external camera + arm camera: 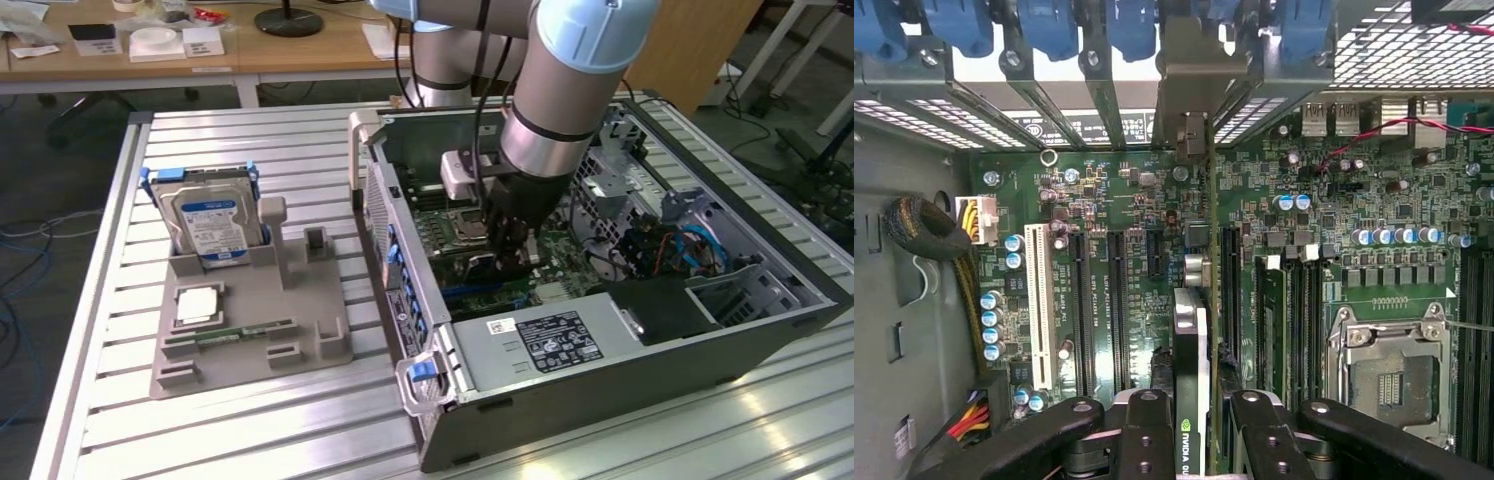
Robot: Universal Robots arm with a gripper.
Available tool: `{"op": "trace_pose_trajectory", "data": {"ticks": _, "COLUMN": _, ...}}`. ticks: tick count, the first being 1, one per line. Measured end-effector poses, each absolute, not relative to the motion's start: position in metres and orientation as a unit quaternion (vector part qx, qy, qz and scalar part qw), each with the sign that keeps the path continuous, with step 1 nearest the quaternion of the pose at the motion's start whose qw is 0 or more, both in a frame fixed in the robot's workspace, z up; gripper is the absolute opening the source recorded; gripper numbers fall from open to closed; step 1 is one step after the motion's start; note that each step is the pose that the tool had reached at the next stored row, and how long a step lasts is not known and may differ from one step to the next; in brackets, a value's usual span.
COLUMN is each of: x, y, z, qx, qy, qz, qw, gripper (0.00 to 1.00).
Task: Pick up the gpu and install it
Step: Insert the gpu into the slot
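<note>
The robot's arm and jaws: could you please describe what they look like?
The arm is a silver-grey cylinder with pale blue joint caps and a black band; black cables run beside it, and a pale box sits at the wrist. The jaws are black linked bars with round pivot pins.

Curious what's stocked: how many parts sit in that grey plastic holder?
3: a blue-labelled silver hard drive upright at the back, a square silver chip flat in the middle, a narrow green memory stick lying in front.
</note>
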State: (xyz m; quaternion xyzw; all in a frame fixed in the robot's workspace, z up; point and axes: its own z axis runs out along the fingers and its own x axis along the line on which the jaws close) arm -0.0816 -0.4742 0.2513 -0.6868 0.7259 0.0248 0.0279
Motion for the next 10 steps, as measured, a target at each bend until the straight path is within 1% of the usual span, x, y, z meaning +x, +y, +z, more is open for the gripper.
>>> {"op": "trace_pose_trajectory", "data": {"ticks": 10, "x": -0.0816, "y": -0.475, "z": 0.2496, "qx": -0.687, "qy": 0.726, "qz": 0.025, "qw": 0.028, "gripper": 0.27}}
